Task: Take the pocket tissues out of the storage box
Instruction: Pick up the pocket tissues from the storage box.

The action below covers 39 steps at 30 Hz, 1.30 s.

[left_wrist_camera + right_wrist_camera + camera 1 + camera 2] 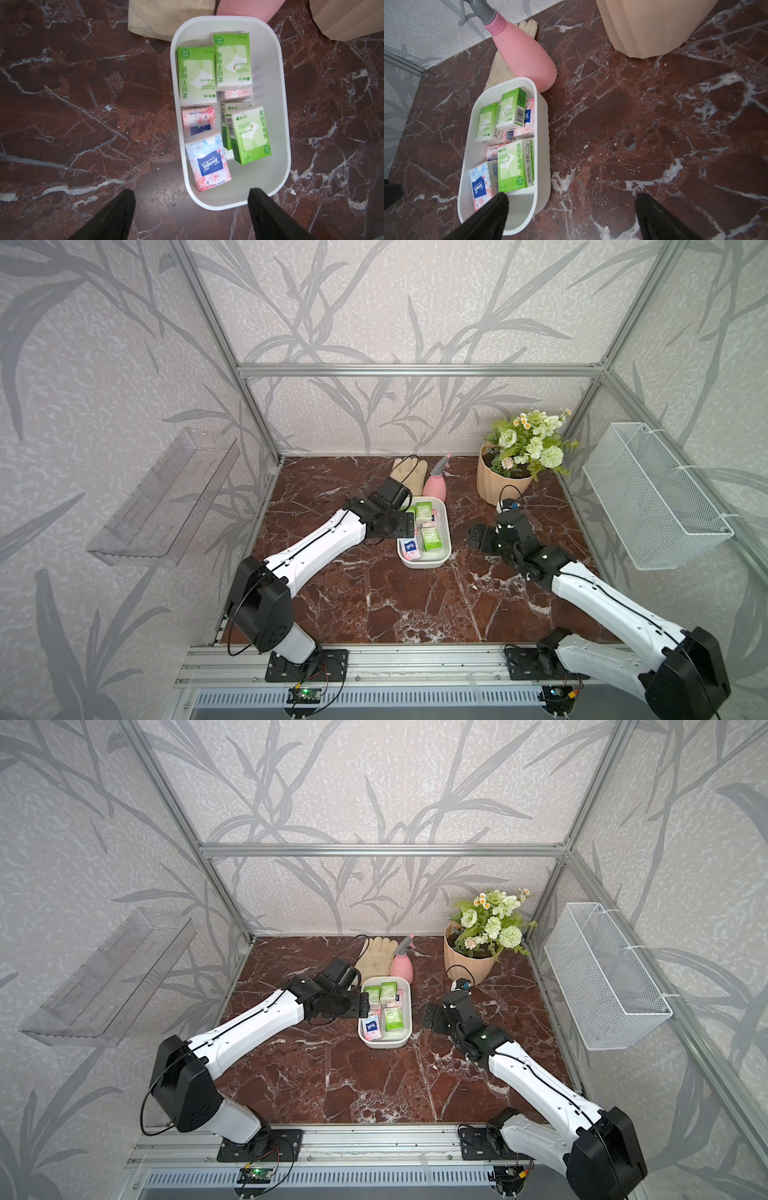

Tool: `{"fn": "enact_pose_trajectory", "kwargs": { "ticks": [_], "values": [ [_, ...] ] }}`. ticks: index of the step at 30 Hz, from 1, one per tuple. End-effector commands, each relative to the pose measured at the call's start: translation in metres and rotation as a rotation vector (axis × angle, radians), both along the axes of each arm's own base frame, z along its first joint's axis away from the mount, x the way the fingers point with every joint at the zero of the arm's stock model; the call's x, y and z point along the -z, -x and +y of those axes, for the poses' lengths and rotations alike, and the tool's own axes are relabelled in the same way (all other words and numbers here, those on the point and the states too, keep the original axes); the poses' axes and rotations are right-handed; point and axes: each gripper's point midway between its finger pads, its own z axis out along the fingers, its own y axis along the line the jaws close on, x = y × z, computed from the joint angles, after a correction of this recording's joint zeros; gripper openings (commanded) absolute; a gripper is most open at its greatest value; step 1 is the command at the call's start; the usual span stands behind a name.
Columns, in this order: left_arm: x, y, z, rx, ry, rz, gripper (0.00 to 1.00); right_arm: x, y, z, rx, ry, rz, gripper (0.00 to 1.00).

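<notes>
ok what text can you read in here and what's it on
"Tempo": dark blue label on the pink packet
"柔韧手帕纸": front of the green packets
"ULTRA STRONG HANDKERCHIEFS": small print on the same fronts
Digits under the barcode and the remaining fine print: too small to read

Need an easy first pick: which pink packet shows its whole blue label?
The pink packet at the storage box end nearest the robot; the other pink ones are partly covered.
</notes>
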Motion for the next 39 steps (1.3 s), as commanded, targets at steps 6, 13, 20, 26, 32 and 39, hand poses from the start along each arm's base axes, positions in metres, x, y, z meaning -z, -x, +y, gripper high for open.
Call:
{"fn": "enact_pose_trajectory", "kwargs": {
  "ticks": [6,13,20,26,32,39],
  "values": [
    [0.008,0.005,-0.006,-0.091,-0.124,0.011,0.92,-0.007,0.013,-0.017,0.064,0.008,-0.010,0.99],
    [0.027,0.006,-0.033,-0.137,-0.112,0.086,0.89,-0.006,0.021,-0.025,0.085,0.020,0.001,0.99],
    [0.051,0.006,-0.044,-0.143,-0.114,0.142,0.76,-0.007,0.026,-0.033,0.104,0.031,-0.001,0.99],
    [0.064,0.005,-0.047,-0.146,-0.120,0.171,0.72,-0.007,0.030,-0.037,0.135,0.012,-0.003,0.99],
    [0.076,0.002,-0.046,-0.149,-0.127,0.193,0.65,-0.006,0.032,-0.039,0.139,0.014,-0.003,0.99],
    [0.084,0.001,-0.040,-0.164,-0.160,0.203,0.65,-0.006,0.033,-0.041,0.145,0.017,-0.006,0.99]
  ]
}}
